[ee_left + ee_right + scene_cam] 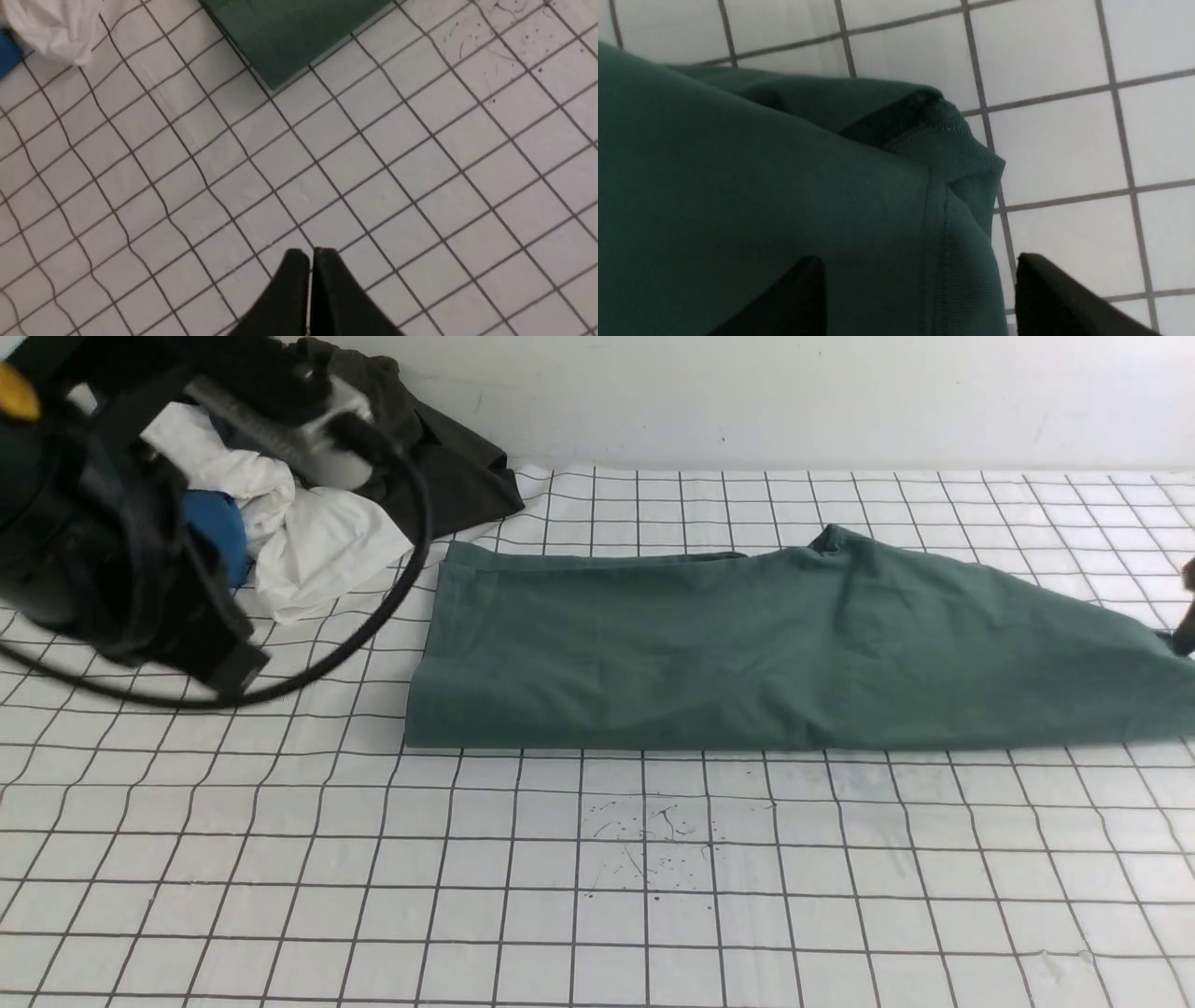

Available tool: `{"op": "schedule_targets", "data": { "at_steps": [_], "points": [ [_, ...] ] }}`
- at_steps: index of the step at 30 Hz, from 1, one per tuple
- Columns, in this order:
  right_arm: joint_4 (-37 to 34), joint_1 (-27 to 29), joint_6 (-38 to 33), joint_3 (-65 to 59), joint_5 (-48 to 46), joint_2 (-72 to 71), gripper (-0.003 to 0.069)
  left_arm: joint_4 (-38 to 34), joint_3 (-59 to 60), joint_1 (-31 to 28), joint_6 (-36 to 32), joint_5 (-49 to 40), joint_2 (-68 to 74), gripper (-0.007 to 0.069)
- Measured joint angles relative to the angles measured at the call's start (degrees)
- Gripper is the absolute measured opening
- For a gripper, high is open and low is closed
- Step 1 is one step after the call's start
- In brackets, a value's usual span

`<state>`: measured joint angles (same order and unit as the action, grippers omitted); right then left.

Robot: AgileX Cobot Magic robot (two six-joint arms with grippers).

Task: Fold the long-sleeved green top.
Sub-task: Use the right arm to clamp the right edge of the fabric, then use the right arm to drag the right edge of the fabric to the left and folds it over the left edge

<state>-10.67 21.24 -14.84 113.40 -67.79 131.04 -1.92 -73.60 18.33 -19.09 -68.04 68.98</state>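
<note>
Nothing legible in any of the three views: no text, brand, number or sign. The green long-sleeved top (pixel 747 644) shows plain fabric on the faces in view. The gridded table cover (pixel 523 933) carries only ruled lines, plus a patch of ink scribbles (pixel 653 831) and specks that form no characters.
</note>
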Motion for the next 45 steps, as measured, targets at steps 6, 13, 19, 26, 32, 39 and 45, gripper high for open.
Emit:
{"op": "schedule_targets", "data": {
  "at_steps": [6,13,19,26,32,39,45],
  "points": [
    [1.1,-1.2,4.9,0.0,0.1,4.4,0.0535,4.4,10.9,0.0,-2.9,-2.2,-10.3,-0.0007],
    [2.0,-1.6,5.4,0.0,0.8,4.4,0.0229,9.2,17.7,0.0,-2.8,-2.7,-16.8,-0.0007],
    [6.4,-1.8,3.5,0.0,-1.3,2.1,0.001,9.6,22.7,0.0,-2.7,-2.7,-20.8,-0.0007],
    [11.6,-1.9,7.7,0.0,-1.8,-9.3,0.0007,9.4,28.7,0.0,1.4,-0.9,-24.9,-0.0007],
    [5.4,-12.8,7.7,0.0,-2.5,-18.5,0.0007,8.0,32.4,0.0,2.3,7.0,-25.7,-0.0007],
    [-1.1,-35.0,7.5,0.0,7.2,-17.5,0.0007,5.3,33.7,0.0,2.5,17.9,-25.8,-0.0007],
    [-5.4,-48.9,7.4,0.0,22.2,-10.1,0.0007,3.6,37.6,0.0,2.5,25.1,-25.8,-0.0007]
  ]
}}
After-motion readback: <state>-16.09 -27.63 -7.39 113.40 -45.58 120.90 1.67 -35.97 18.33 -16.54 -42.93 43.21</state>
